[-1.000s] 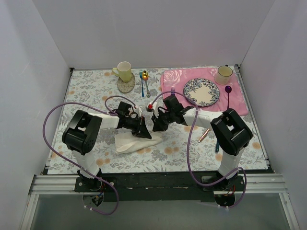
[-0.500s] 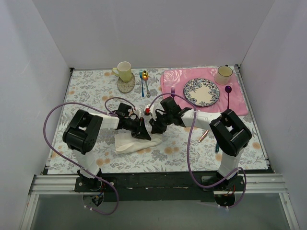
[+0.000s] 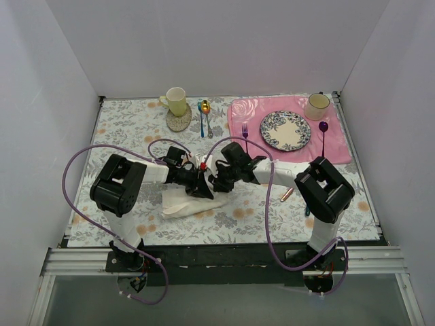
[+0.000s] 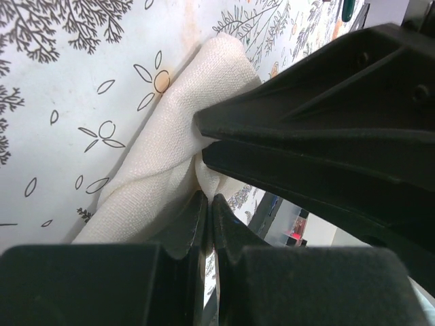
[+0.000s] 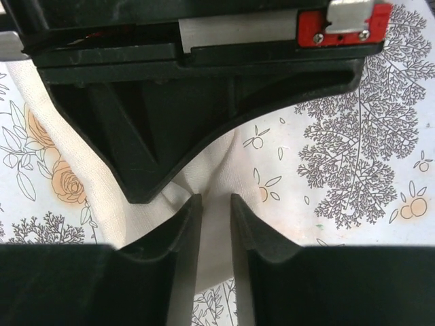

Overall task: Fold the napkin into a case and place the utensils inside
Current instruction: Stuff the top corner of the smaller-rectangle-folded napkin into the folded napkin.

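Only wrist views show left pincer [image 4: 207, 198] pinching the napkin and right pincer [image 5: 216, 200] closing on it.

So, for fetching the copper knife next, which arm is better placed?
Right, probably. The knife lies on the robot's right, close by the right arm and far from the left. Only the left tool pinches the napkin so far, so only it must release first.

arms [image 3: 117, 187]: black joints, white links
cables [image 3: 64, 185]: purple loops
fingers [image 5: 182, 251]: black, tapered
tag [image 5: 343, 24]: red, two screws
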Controlling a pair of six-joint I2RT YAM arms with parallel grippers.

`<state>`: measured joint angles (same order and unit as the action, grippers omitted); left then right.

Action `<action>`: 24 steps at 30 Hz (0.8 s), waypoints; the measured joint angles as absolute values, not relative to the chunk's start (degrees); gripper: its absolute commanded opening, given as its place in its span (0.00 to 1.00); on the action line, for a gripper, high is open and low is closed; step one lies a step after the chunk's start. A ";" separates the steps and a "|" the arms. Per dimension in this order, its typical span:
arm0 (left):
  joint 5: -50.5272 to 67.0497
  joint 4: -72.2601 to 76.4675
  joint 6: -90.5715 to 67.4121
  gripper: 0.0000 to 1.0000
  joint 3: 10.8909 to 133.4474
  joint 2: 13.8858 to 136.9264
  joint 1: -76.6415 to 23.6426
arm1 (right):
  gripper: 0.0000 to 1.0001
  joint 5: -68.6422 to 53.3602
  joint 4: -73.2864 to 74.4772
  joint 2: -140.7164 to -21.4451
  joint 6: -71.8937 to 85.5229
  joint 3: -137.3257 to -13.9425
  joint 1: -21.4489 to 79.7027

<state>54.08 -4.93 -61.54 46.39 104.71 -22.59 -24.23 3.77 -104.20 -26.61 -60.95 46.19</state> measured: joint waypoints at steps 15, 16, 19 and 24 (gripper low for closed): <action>54.11 -4.91 -61.56 0.00 46.39 104.75 -22.39 | 0.01 -20.34 4.14 -104.14 -25.23 -61.82 45.82; 54.11 -4.91 -61.60 0.00 46.39 104.77 -22.39 | 0.01 -20.43 4.16 -104.07 -25.04 -61.82 45.71; 54.15 -4.91 -61.82 0.00 46.39 104.81 -22.24 | 0.01 -21.02 4.16 -103.44 -24.21 -61.82 45.39; 54.39 -4.95 -62.57 0.00 46.44 104.97 -21.67 | 0.01 -21.30 4.14 -101.80 -24.14 -61.80 45.34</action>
<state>54.39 -4.95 -62.57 46.44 104.97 -21.67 -21.30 4.14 -101.80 -24.14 -61.80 45.34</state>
